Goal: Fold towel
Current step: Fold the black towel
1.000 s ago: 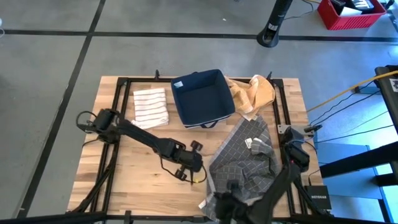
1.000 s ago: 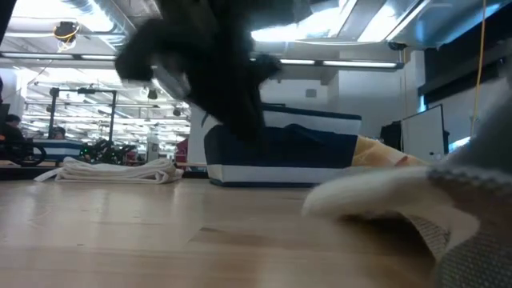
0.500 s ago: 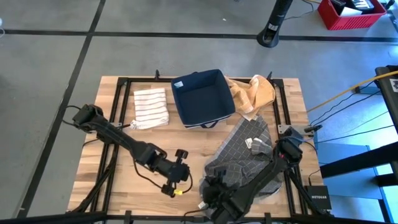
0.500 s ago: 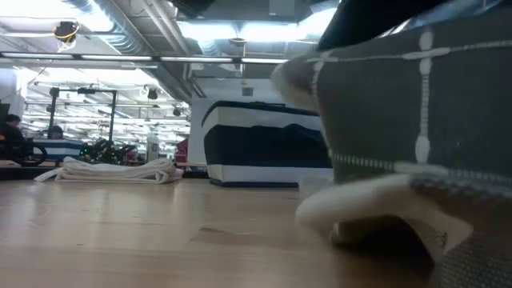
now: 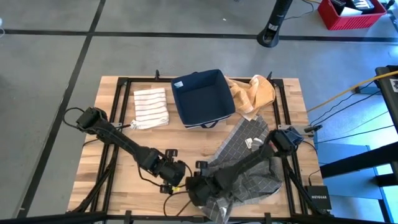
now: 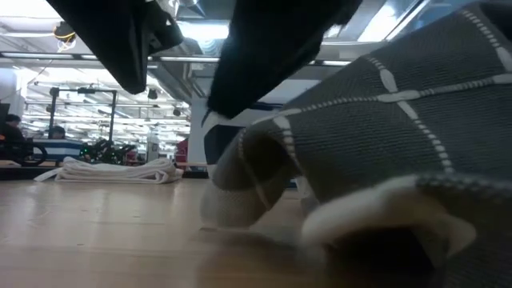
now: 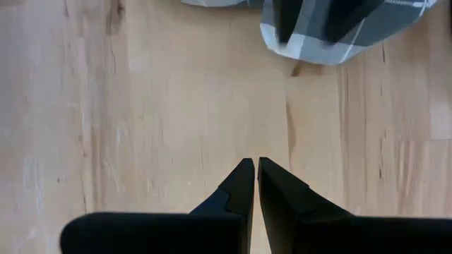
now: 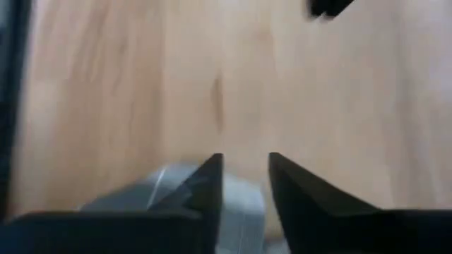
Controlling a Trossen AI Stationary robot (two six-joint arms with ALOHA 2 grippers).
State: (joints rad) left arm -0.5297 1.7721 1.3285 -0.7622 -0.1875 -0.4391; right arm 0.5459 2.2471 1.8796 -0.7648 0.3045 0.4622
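The grey checked towel (image 5: 249, 165) lies crumpled on the table's near right part, with a fold bulging up (image 6: 376, 136) in the low view. My right gripper (image 5: 196, 186) is at the towel's near left end, pointing steeply down. Its fingers stand open (image 8: 241, 166), and the towel's edge (image 8: 236, 204) shows under and between them. My left gripper (image 5: 169, 175) hangs shut (image 7: 252, 164) over bare wood just left of the towel, whose rounded end (image 7: 332, 42) lies ahead of it. My right gripper stands open over the towel's near left edge (image 8: 176, 185), coming from above on a slant. Whether its fingers touch the cloth I cannot tell. The edge rests on the table.
A navy fabric bin (image 5: 202, 96) stands at the far middle. A folded striped towel (image 5: 151, 106) lies left of it and a tan cloth (image 5: 252, 93) lies right of it. Bare wood (image 5: 143, 149) stretches across the near left.
My right gripper has swept toward the table's left edge and sunk, drawing the towel's near end with it. That end now lies folded over farther left, while the far right part has stayed put. My left gripper has backed off toward the table's left edge.
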